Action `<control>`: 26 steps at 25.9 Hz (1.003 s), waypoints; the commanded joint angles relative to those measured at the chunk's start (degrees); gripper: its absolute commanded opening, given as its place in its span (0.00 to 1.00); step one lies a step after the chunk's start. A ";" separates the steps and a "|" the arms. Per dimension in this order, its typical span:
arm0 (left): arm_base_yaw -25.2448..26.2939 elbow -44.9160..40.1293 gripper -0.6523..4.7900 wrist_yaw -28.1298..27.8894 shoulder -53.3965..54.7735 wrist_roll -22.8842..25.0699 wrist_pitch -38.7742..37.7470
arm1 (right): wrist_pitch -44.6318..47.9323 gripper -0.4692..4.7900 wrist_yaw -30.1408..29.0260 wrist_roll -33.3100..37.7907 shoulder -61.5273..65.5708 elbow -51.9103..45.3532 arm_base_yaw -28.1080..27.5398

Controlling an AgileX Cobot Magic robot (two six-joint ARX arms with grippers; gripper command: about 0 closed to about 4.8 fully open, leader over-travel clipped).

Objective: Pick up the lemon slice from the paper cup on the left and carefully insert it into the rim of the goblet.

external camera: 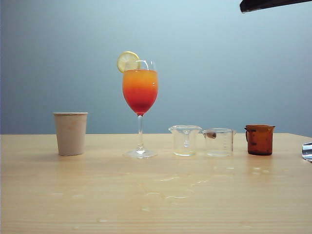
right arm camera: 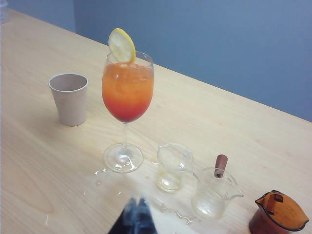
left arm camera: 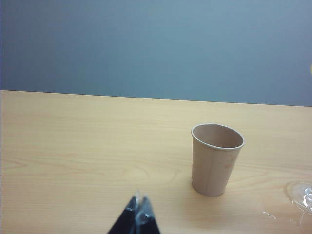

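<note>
Lemon slice (external camera: 127, 61) sits wedged on the rim of the goblet (external camera: 140, 92), upper centre-left of the exterior view, standing upright and leaning slightly outward; the placement appears complete. The slice is a thin round disc, yellow rind with a paler centre, and it looks intact. The paper cup (external camera: 70, 133), at left of that view, stands upright and well apart from the goblet; its interior shows empty in the left wrist view. Left claw (left arm camera: 140, 213) shows at the lower edge of its wrist view, fingers together and holding something thin, near the cup but not touching it. Right claw (right arm camera: 136, 214) shows at the lower edge of its own view, fingers together and empty, short of the goblet's foot. Judgement: what remains is to keep both arms clear; any retreat should stay away from the tall stem, as a brush against the glass could tip the drink or dislodge the slice. Spilled liquid (external camera: 168, 190) lies on the desk (external camera: 48, 195) in front of the goblet, lower centre.
</note>
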 commanded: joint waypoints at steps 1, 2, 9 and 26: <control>0.00 0.22 0.11 -0.17 0.00 -0.17 0.44 | 0.68 0.09 1.01 0.02 -1.18 -0.31 -0.33; 0.00 0.22 0.11 -0.17 0.00 -0.17 0.42 | 0.81 0.09 2.34 0.04 -1.79 -0.59 -0.94; 0.02 0.22 0.11 -0.17 0.00 -0.17 -0.15 | 2.10 0.09 0.57 0.00 -9.38 -6.40 -14.71; 0.00 0.22 0.11 -0.17 0.00 -0.17 -0.35 | 2.34 0.09 -11.54 0.52 -35.39 -24.96 -38.69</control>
